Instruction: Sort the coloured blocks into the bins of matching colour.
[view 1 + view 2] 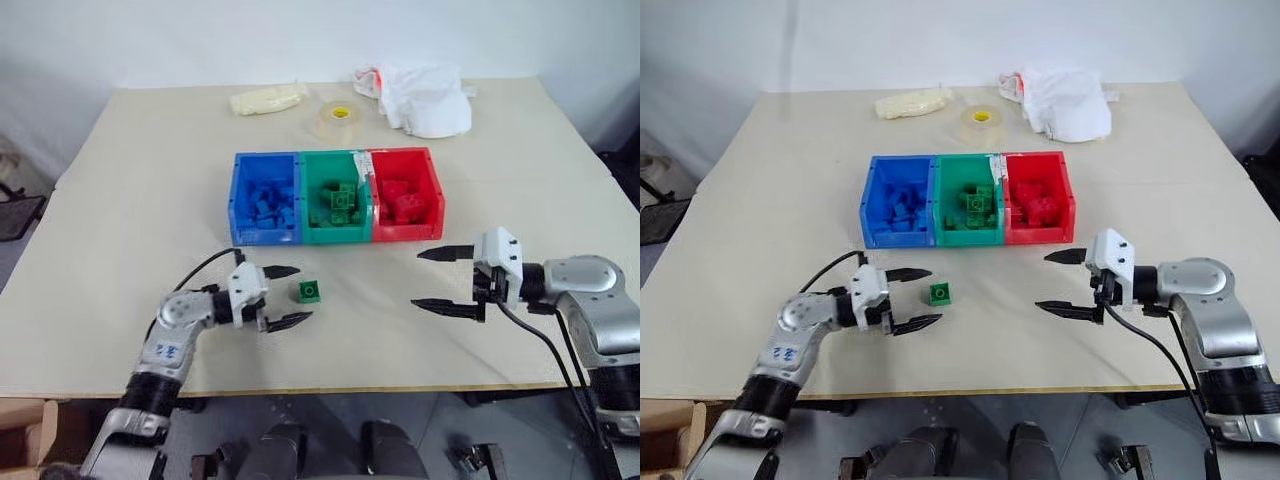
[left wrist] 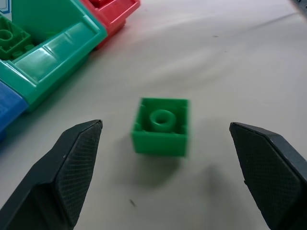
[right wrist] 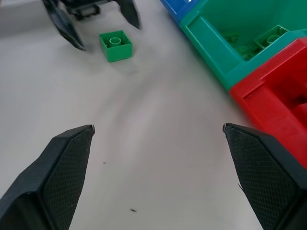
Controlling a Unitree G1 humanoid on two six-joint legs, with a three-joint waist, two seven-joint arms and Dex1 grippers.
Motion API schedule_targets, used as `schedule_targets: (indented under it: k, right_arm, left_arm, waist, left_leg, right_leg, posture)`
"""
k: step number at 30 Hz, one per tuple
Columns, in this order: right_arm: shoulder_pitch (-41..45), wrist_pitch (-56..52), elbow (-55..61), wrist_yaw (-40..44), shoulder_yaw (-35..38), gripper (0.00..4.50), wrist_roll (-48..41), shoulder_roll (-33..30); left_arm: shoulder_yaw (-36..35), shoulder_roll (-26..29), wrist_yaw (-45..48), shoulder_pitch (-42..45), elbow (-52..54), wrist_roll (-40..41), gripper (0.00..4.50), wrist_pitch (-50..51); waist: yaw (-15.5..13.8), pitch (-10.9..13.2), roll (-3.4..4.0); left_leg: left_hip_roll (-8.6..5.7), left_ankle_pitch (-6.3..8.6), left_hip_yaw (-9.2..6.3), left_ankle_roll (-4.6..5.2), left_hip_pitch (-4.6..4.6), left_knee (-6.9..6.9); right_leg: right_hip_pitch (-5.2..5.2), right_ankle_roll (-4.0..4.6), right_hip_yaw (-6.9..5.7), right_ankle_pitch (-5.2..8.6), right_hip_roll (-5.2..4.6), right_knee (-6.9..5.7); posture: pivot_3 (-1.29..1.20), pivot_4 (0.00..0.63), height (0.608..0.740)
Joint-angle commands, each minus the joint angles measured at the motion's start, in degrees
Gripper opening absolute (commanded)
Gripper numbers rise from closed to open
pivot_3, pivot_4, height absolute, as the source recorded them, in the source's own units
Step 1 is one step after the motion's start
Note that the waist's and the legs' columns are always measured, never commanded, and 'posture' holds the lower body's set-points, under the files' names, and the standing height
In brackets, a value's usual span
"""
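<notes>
Left eye view: beige table (image 1: 130,200) against a white wall. At frame centre, the blue bin (image 1: 265,198), green bin (image 1: 335,198) and red bin (image 1: 404,195) each hold matching blocks. Below them, one green block (image 1: 309,291) lies just right of the spread left gripper (image 1: 283,296). The right gripper (image 1: 442,280), lower right, is spread, empty.

Left wrist view: block sits between the spread fingers (image 2: 72,167), untouched.

Right wrist view: block at upper left, well apart.

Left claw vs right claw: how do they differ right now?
The left claw has the loose green block just ahead of its open fingers; the right claw has only bare table ahead of it. The left claw sits before the blue bin, the right claw before the red bin. Both are wide open and hold nothing.
</notes>
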State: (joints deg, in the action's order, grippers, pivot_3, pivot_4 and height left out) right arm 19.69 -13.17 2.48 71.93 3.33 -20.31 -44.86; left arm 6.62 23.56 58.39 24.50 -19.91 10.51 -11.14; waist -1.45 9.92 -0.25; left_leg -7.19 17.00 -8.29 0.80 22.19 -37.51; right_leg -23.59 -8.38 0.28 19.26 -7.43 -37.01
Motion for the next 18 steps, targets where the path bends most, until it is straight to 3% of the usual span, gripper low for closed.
schedule_targets:
  k: [1,9,18]
  right_arm:
    - [-1.93,-1.42,4.5,-2.55,3.5,4.5,-1.91,-1.19]
    - [-4.83,-2.32,6.92,-4.72,5.56,4.5,-2.64,-2.04]
    - [-4.87,-1.85,6.46,-5.97,6.18,4.5,-2.8,-2.49]
  left_arm:
    - [1.32,-0.65,0.57,2.26,-3.47,-1.74,3.91,-2.34]
    - [1.16,-1.26,1.54,3.34,-4.31,-1.09,1.5,-1.5]
    - [0.26,-3.86,-2.92,4.46,2.51,-0.23,1.5,2.14]
  waist:
    - [0.07,0.0,0.0]
    - [0.09,0.0,0.0]
    - [0.08,0.02,-0.03]
  left_leg:
    - [-0.01,0.0,0.0,0.01,0.0,-0.01]
    - [0.01,0.0,0.02,0.02,-0.01,-0.03]
    - [-0.01,0.0,0.02,0.02,0.01,-0.08]
  right_leg:
    - [0.0,-0.03,0.01,-0.02,0.0,0.0]
    - [-0.01,-0.04,0.03,-0.02,-0.01,-0.06]
    - [0.0,-0.04,0.03,-0.02,0.0,-0.07]
  posture:
    - [0.0,0.15,0.74]
    - [0.0,0.15,0.74]
    - [0.0,0.15,0.74]
